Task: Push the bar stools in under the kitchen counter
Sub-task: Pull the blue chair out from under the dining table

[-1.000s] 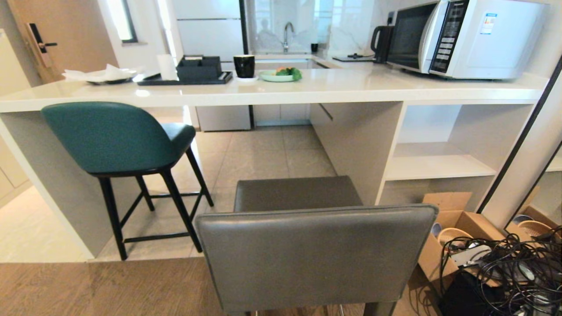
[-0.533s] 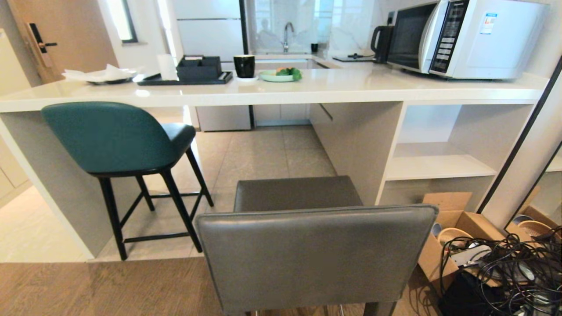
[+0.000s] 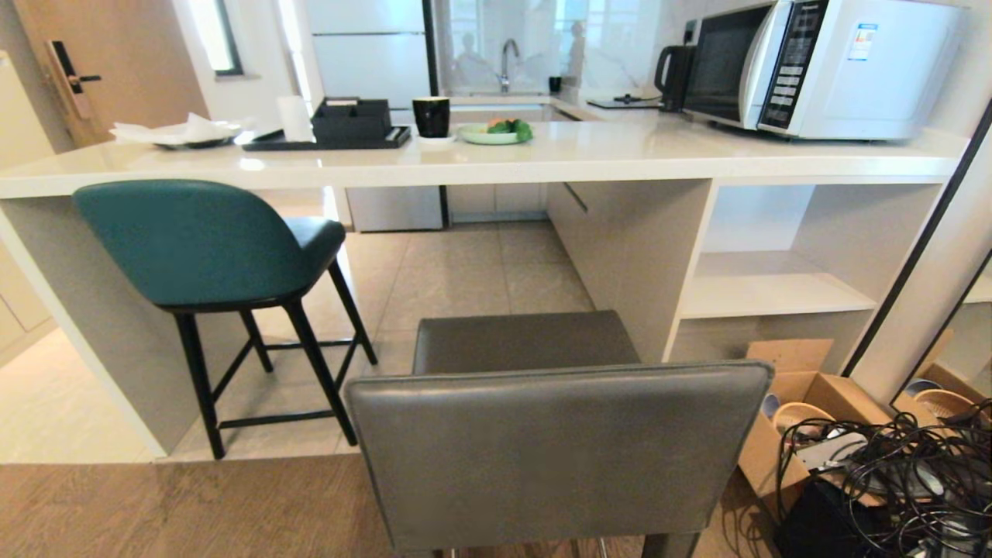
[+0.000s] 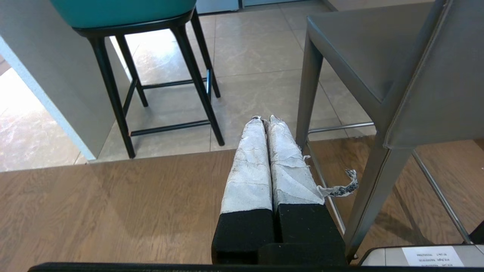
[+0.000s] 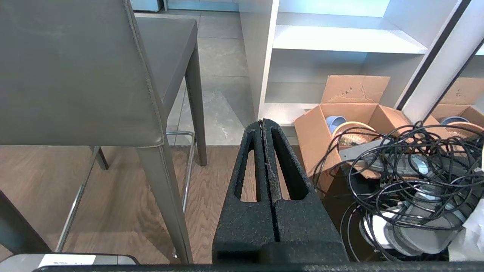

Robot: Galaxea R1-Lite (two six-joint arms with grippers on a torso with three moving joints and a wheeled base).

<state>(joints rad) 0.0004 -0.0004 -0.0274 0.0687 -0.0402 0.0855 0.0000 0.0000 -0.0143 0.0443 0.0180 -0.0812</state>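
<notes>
Grey stool (image 3: 558,449) outside counter (image 3: 496,159) edge.

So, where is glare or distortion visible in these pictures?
Head view: window light glares on the kitchen counter, and its edge bows from lens distortion. Left wrist view: a bright patch washes out the floor tiles. Right wrist view: the white shelves look overexposed.

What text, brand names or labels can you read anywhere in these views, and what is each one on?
"Panasonic", faint, at the top of the microwave control panel: only just readable.
Blue-and-white sticker on the microwave side: print too small to read.
Microwave panel buttons: markings too small to read.
White label on the robot's own frame, left wrist view: upside down and blurred, unreadable.
Similar white label, right wrist view: unreadable.
</notes>
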